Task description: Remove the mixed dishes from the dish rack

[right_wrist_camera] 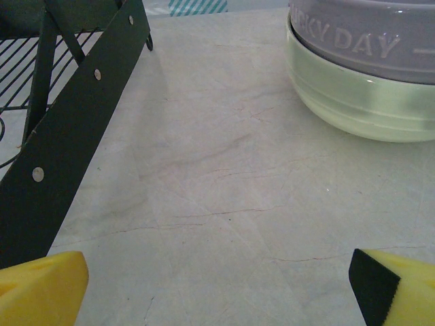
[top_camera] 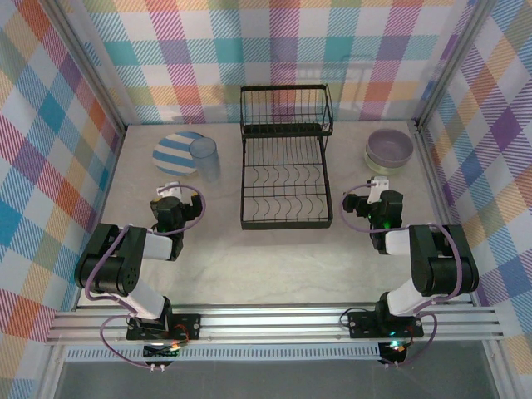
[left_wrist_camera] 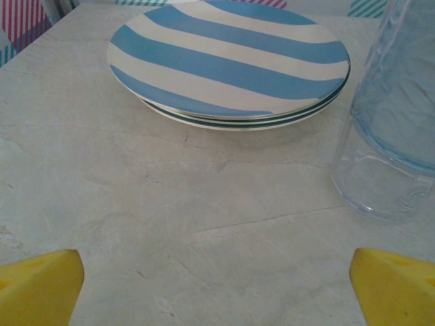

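Observation:
The black wire dish rack (top_camera: pixel 285 170) stands mid-table with nothing in its slots; its side bar (right_wrist_camera: pixel 61 136) shows in the right wrist view. Left of it lies a stack of blue-and-white striped plates (top_camera: pixel 176 151) (left_wrist_camera: pixel 228 64), with two nested tumblers, a blue one inside a clear one, upright beside them. At the right, a lavender bowl (top_camera: pixel 390 147) (right_wrist_camera: pixel 367 34) is nested in a pale green bowl (right_wrist_camera: pixel 353 102). My left gripper (top_camera: pixel 172 189) (left_wrist_camera: pixel 217 288) hangs open over bare table, short of the plates. My right gripper (top_camera: pixel 376 184) (right_wrist_camera: pixel 217 288) is open too, short of the bowls.
Checked cloth walls (top_camera: pixel 50 150) and a metal frame close in the marble-look table (top_camera: pixel 274 266) on three sides. The arms' bases sit on a rail (top_camera: pixel 274 320) at the near edge.

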Tool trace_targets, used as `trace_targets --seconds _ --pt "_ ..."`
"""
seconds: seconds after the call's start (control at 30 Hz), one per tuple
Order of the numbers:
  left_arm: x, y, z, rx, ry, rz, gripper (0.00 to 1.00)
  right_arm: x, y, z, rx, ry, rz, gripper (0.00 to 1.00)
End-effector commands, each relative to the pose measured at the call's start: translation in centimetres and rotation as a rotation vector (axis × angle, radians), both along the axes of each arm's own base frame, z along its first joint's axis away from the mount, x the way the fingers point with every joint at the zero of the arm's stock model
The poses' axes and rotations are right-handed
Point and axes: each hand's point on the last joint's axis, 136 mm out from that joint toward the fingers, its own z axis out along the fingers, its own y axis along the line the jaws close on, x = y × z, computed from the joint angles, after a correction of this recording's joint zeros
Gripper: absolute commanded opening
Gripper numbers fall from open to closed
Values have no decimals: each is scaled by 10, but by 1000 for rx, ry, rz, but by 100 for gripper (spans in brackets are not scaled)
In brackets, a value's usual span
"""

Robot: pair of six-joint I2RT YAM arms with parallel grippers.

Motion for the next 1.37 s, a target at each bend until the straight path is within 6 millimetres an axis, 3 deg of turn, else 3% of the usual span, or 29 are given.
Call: trace_targets --seconds 0.0,1.33 --pt "6 -2 8 -8 -25 -13 100 6 1 11 -1 -45 14 99" --pt "6 -1 8 -9 -27 -12 100 6 1 11 4 -44 20 99"
